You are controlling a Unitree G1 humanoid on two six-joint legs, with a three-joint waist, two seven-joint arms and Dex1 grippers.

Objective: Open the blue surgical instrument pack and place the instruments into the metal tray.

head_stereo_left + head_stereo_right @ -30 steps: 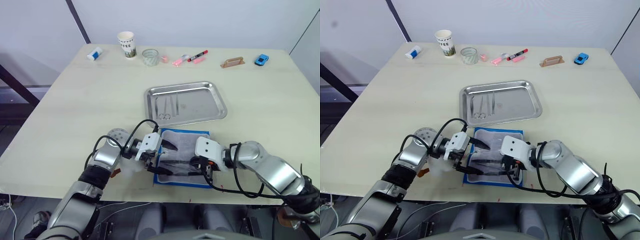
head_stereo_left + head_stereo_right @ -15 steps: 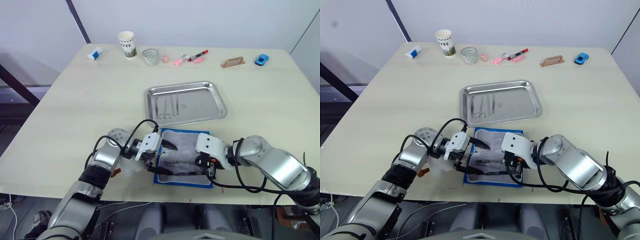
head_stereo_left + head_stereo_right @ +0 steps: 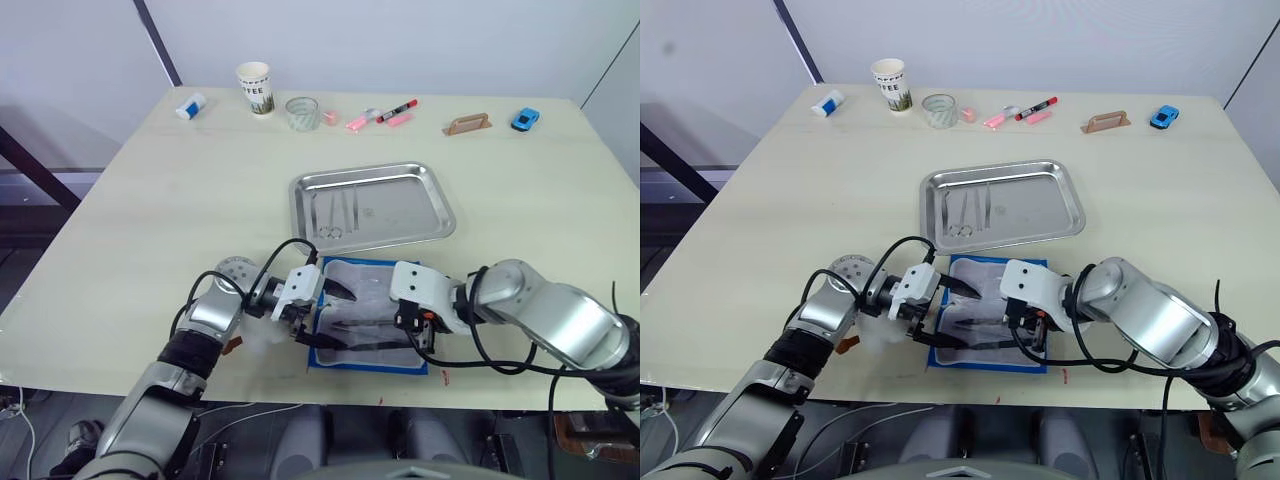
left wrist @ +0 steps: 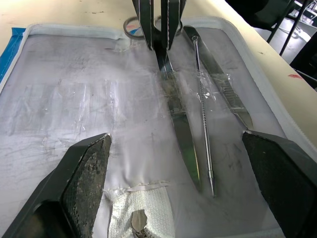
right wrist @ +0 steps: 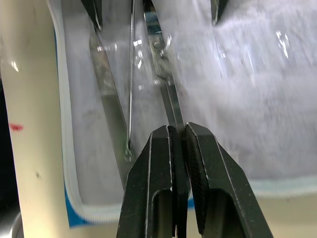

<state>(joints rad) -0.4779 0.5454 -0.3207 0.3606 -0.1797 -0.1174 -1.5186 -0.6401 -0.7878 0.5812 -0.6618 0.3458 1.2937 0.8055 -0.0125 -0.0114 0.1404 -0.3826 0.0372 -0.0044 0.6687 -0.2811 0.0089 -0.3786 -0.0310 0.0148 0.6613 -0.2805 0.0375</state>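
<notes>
Steel instruments (image 4: 198, 99) in blue surgical instrument pack (image 3: 372, 318) | right end effector (image 5: 178, 144) clamped on one | left end effector (image 4: 173, 163) apart

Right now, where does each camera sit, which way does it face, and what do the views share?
Left and right eye views: on the head, looking forward and down at the table, metal tray and open blue pack; both arms show.
Left wrist view: behind the open left claw, facing the pack's lining and instruments.
Right wrist view: behind the right claw, shut on a scissor-like instrument.
Shared: both wrist views show that instrument and a thin probe.
</notes>
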